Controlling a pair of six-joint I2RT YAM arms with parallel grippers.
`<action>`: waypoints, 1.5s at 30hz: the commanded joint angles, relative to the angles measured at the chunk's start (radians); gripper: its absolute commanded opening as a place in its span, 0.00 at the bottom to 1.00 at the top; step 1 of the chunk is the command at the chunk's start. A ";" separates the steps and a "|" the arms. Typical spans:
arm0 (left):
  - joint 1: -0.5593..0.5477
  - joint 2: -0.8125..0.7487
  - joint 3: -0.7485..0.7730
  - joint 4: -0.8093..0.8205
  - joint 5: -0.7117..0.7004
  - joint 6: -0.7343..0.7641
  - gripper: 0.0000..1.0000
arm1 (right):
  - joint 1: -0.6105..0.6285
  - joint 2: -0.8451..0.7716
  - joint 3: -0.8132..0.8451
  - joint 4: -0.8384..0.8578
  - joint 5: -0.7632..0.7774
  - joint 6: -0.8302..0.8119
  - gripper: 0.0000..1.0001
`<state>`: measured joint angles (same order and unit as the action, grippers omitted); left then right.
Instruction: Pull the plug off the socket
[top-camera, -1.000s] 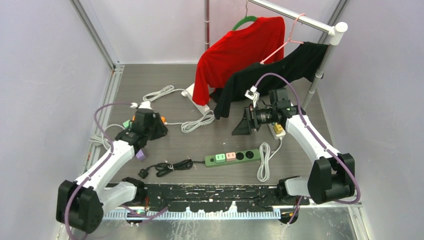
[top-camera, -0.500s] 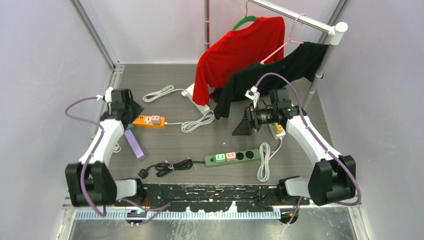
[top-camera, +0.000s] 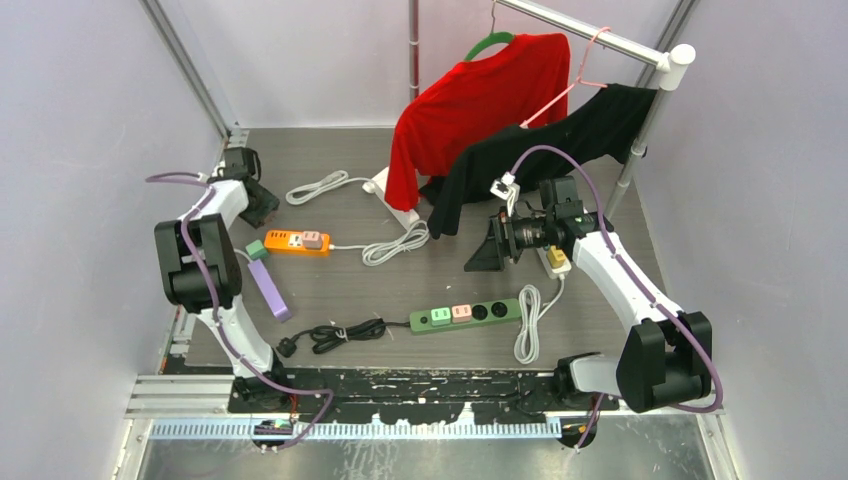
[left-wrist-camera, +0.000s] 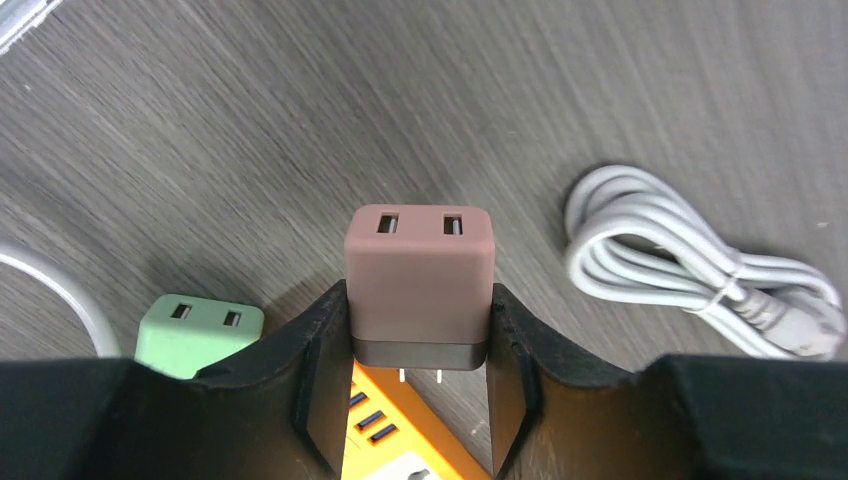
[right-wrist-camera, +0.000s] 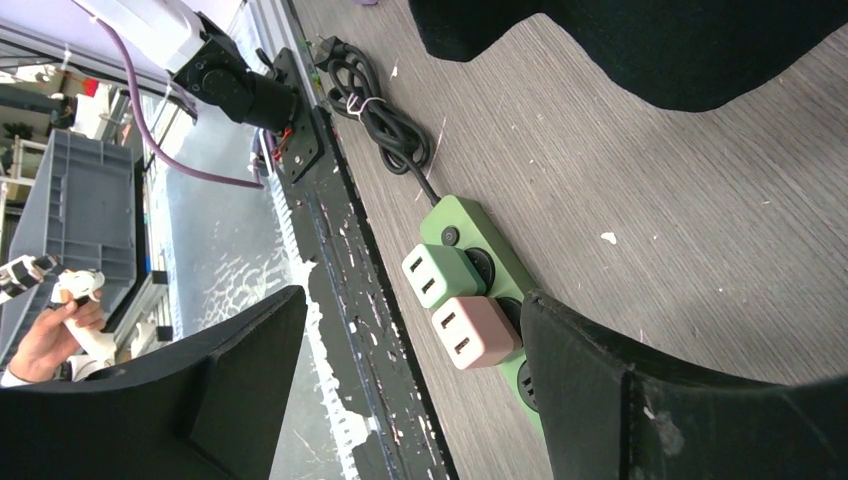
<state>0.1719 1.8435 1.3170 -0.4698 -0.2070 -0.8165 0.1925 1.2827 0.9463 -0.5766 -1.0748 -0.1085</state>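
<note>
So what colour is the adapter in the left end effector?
Dusty pink adapter with a dark base; left wrist view shows it best.

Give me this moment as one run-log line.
left jaws: shut on pink plug | prongs: clear of orange strip | right jaws: open, empty

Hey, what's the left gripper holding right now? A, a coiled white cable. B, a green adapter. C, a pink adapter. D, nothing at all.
C: in the left wrist view the left gripper is clamped on the pink adapter, whose prongs hang bare above the orange power strip.
</note>
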 joint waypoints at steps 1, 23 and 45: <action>0.014 0.021 0.059 -0.025 0.001 0.045 0.22 | -0.005 -0.036 0.033 0.011 -0.021 -0.026 0.84; 0.019 -0.009 0.085 -0.047 0.007 0.082 0.50 | -0.005 -0.032 0.039 -0.011 -0.022 -0.052 0.84; 0.018 -0.548 -0.331 0.215 0.493 0.136 0.67 | -0.014 -0.083 0.075 -0.262 -0.036 -0.408 0.86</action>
<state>0.1856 1.3819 1.0306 -0.3733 0.1276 -0.7200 0.1856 1.2354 0.9760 -0.7624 -1.0939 -0.3836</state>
